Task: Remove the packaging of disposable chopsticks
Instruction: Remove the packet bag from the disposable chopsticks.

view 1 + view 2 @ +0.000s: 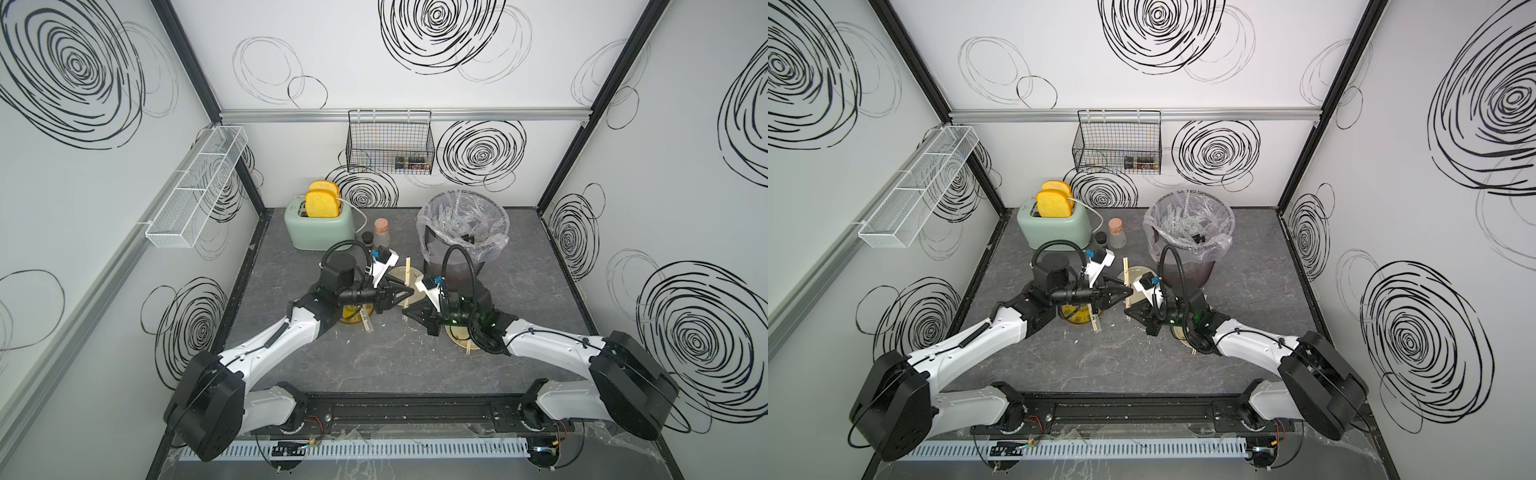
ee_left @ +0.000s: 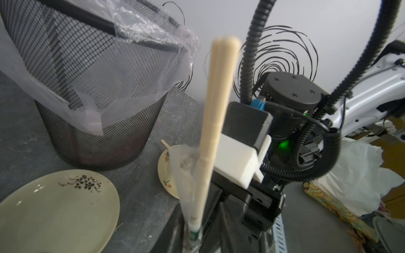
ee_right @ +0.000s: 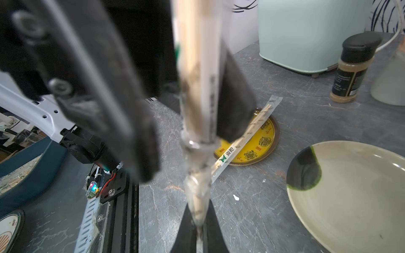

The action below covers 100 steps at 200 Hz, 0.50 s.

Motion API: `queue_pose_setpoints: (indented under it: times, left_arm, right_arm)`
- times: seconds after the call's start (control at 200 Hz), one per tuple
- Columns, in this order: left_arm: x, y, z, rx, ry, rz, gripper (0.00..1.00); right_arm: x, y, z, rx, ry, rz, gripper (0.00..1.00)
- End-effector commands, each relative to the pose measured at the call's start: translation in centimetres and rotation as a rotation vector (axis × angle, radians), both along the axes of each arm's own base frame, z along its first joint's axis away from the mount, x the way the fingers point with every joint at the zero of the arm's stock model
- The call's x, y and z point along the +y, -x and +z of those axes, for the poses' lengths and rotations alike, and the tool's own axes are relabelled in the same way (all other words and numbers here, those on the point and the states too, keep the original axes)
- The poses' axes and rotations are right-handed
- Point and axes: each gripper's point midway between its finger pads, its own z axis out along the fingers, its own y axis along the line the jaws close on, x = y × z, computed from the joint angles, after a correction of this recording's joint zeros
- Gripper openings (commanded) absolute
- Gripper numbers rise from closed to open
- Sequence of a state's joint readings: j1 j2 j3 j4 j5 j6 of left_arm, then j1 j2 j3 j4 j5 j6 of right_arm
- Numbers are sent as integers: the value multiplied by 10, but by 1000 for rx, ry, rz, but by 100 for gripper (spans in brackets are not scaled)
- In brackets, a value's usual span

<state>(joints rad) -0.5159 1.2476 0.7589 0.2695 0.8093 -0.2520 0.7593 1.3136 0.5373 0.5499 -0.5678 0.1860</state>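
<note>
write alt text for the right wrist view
The right claw pinches the end of a clear sleeve with chopsticks inside, which pass through the open left claw. Behind, another wrapped pair lies across a yellow plate, near a pale plate.

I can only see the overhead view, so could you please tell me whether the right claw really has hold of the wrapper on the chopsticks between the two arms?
Observer: Yes; the right wrist view shows the right claw shut on the end of the clear wrapper.
Operator: Thank you. How much of the sticks is uncovered?
Observer: In the left wrist view the chopsticks are bare over most of their length; the wrapper bunches around the part nearest the claws.
Operator: And the other arm?
Observer: The left claw has its fingers apart around the sticks, with a gap on one side, seen from the right wrist.
</note>
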Motion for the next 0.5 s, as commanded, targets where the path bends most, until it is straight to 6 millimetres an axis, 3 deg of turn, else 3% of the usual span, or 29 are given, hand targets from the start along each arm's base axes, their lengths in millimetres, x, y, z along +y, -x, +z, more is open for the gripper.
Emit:
queue_pose_setpoints:
  times: [0.0,0.105,0.24,0.495]
  left_arm:
    - [2,-5,43,-86,51,5,45]
    - [6,-13,60,-119,64,24,55]
    - [11,-24,78,-145,77,49,59]
    - [15,-44,92,-154,85,93,49]
  right_arm:
    - [2,-4,26,-83,-60,-1,0]
    - [3,-3,25,-80,-58,1,0]
    - [4,-2,25,-81,-58,6,0]
    - [4,-1,26,-84,-58,7,0]
